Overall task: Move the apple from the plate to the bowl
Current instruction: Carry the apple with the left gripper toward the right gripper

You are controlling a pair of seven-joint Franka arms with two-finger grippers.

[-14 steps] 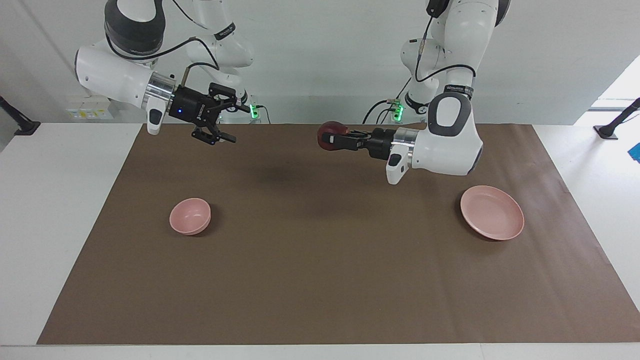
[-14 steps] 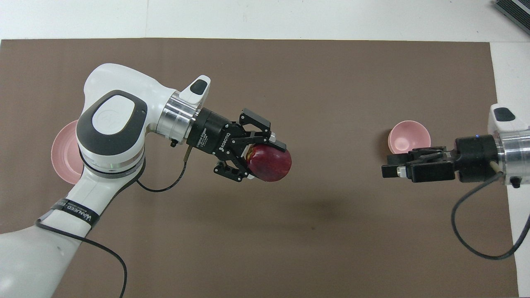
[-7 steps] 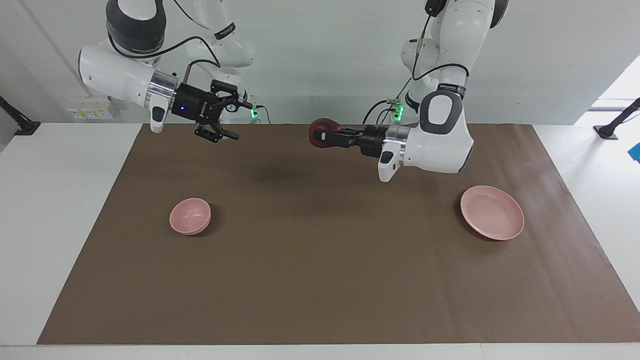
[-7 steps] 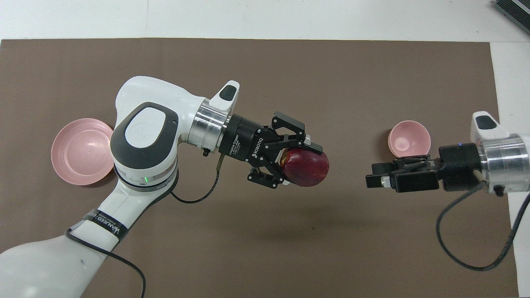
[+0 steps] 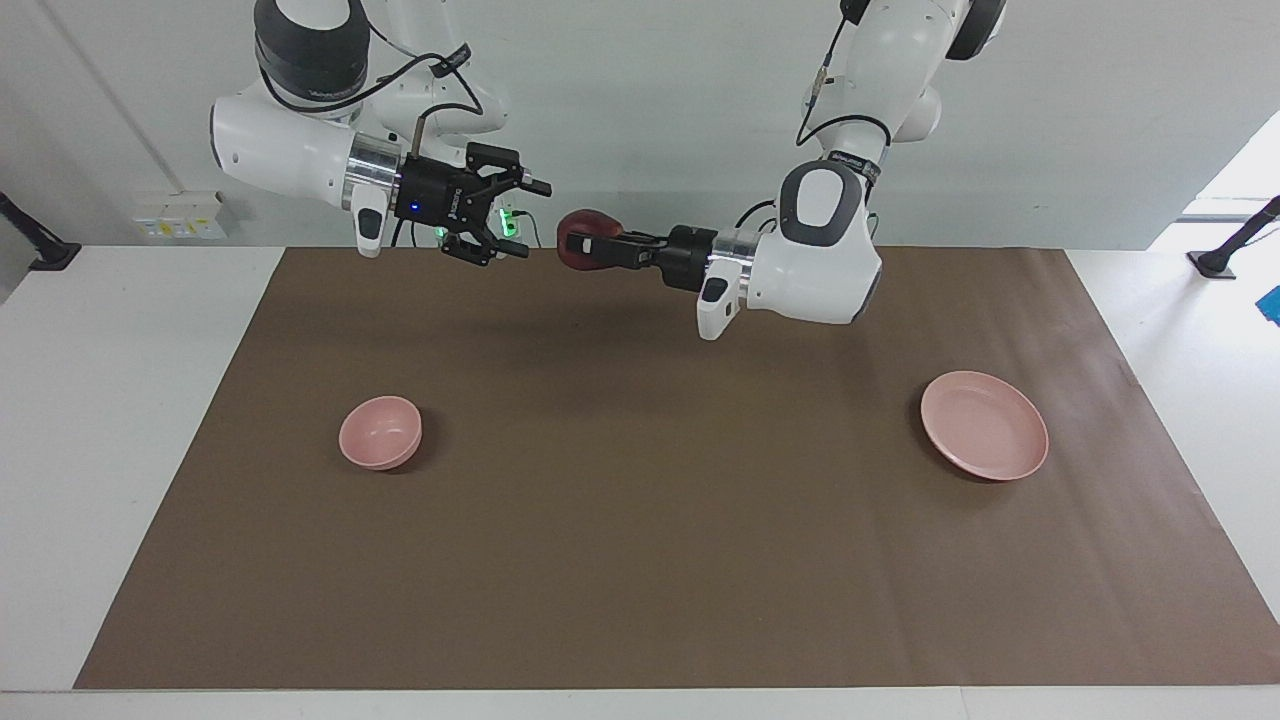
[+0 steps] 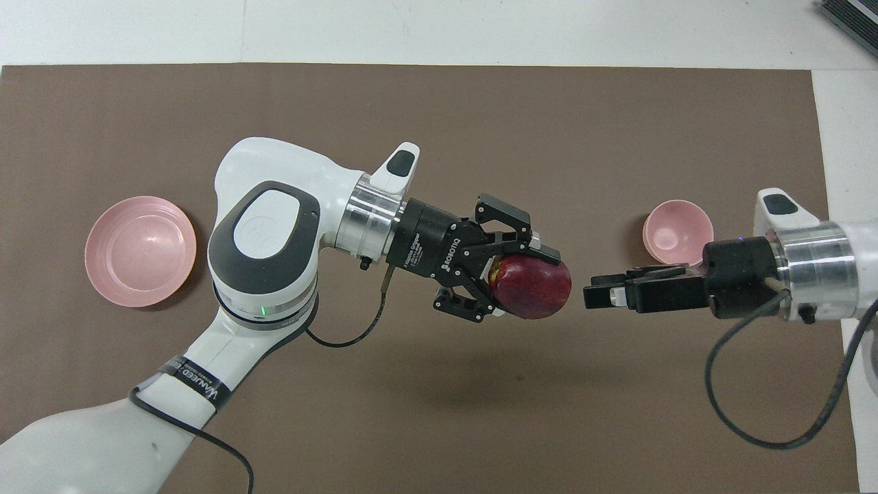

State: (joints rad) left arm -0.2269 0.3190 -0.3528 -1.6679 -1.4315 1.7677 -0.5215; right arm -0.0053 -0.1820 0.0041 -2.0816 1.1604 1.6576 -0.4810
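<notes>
My left gripper (image 5: 592, 244) is shut on the dark red apple (image 5: 576, 240) and holds it high over the middle of the brown mat, also in the overhead view (image 6: 542, 291). My right gripper (image 5: 522, 218) is open and empty, level with the apple and a short gap from it; its fingertips (image 6: 598, 296) point at the apple. The pink plate (image 5: 984, 424) lies bare toward the left arm's end, also in the overhead view (image 6: 140, 251). The small pink bowl (image 5: 380, 432) stands empty toward the right arm's end, beside the right wrist in the overhead view (image 6: 678, 223).
A brown mat (image 5: 640, 560) covers most of the white table (image 5: 120, 420). A black cable (image 6: 768, 425) hangs from the right wrist, another (image 6: 343, 336) loops from the left wrist. A dark object (image 6: 850, 17) lies at the table's corner.
My left gripper has carried the apple up and toward the right arm's end. My right gripper has risen and moved toward it, so the gap between them has closed to a little.
</notes>
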